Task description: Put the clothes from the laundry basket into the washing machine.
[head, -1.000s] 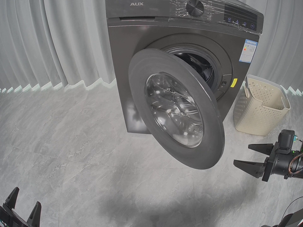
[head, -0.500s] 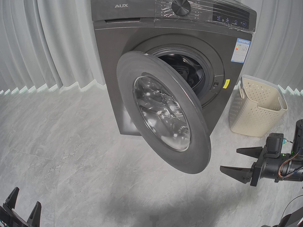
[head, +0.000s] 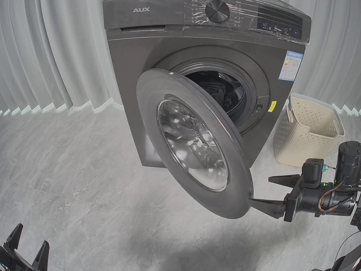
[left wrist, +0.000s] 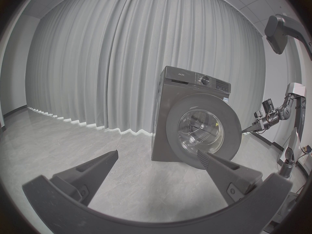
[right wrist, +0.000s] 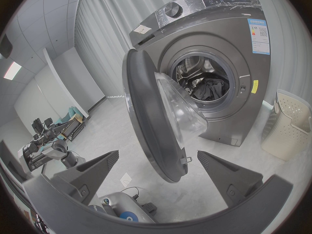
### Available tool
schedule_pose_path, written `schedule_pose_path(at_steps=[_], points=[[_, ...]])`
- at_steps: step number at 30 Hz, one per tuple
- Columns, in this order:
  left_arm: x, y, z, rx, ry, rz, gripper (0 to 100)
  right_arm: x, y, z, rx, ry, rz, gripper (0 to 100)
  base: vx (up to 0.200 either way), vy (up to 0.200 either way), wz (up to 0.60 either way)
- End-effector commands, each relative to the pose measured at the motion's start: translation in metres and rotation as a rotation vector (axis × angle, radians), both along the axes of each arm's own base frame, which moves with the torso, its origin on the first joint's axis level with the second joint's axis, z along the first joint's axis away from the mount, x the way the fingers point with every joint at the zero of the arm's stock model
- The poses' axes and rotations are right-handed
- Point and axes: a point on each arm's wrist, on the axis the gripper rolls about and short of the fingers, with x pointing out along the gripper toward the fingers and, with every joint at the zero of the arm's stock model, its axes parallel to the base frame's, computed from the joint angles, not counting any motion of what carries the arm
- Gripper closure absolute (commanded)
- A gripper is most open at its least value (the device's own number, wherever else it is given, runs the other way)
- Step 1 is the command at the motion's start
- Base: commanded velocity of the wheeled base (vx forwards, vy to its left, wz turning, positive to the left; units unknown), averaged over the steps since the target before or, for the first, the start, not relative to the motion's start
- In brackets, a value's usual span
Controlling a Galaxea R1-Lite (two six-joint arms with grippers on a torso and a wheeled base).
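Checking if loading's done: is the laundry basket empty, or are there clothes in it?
Looks empty: the laundry basket shows only bare perforated inner walls, though its bottom is hidden. Dark clothes lie inside the washing machine.

Your right claw (head: pixel 262 190) is tilted downward and points leftward with jaws parted wide, while your left claw (head: pixel 29 241) sits low at your left, jaws also parted.

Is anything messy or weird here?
Only a little: crinkly clear plastic film is stuck across the top front of the washing machine. The dark clothes lie inside the drum; nothing is spilled.
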Motion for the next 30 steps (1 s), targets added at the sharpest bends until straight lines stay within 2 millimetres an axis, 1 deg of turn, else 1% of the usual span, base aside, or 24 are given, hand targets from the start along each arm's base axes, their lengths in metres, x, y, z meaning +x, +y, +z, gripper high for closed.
schedule_pose_path(at_steps=[1, 4, 6, 12, 16, 17, 18, 21, 22, 26, 27, 30], points=[[0.0, 0.0, -0.005, 0.0, 0.003, 0.001, 0, 0.007, 0.002, 0.0, -0.003, 0.003, -0.016, 0, 0.0, 0.0, 0.0], [0.0, 0.0, -0.005, 0.0, 0.004, 0.001, 0, 0.017, -0.005, 0.007, -0.014, -0.031, -0.142, 0, 0.0, 0.0, 0.0], [0.0, 0.0, -0.005, -0.002, 0.005, 0.0, 0, 0.024, -0.01, 0.006, -0.029, -0.036, -0.21, 0, 0.0, 0.0, 0.0], [0.0, 0.0, -0.005, -0.005, 0.003, 0.0, 0, 0.035, -0.027, 0.01, -0.013, -0.078, -0.317, 0, 0.0, 0.0, 0.0], [0.0, 0.0, -0.005, -0.006, 0.005, 0.0, 0, 0.05, -0.039, 0.01, -0.006, -0.109, -0.405, 0, 0.0, 0.0, 0.0], [0.0, 0.0, -0.005, -0.006, 0.004, 0.0, 0, 0.051, -0.039, 0.01, -0.006, -0.111, -0.408, 0, 0.0, 0.0, 0.0], [0.0, 0.0, -0.005, -0.002, 0.005, 0.002, 0, 0.06, -0.045, 0.012, -0.001, -0.13, -0.454, 0, 0.0, 0.0, 0.0], [0.0, 0.0, -0.005, 0.003, 0.004, 0.004, 0, 0.068, -0.051, 0.013, 0.008, -0.157, -0.502, 0, 0.0, 0.0, 0.0], [0.0, 0.0, -0.005, 0.004, 0.004, 0.004, 0, 0.069, -0.053, 0.014, 0.01, -0.171, -0.51, 0, 0.0, 0.0, 0.0], [0.0, 0.0, -0.005, 0.006, 0.004, 0.002, 0, 0.063, -0.052, 0.011, 0.001, -0.168, -0.5, 0, 0.0, -0.2, 0.0], [0.0, 0.0, -0.005, 0.006, 0.004, 0.004, 0, 0.06, -0.052, 0.01, -0.004, -0.165, -0.493, 0, 0.0, -0.2, 0.0], [0.0, 0.0, -0.005, 0.004, 0.004, 0.002, 0, 0.04, -0.043, 0.006, -0.014, -0.162, -0.427, 0, 0.0, -0.2, 0.0]])
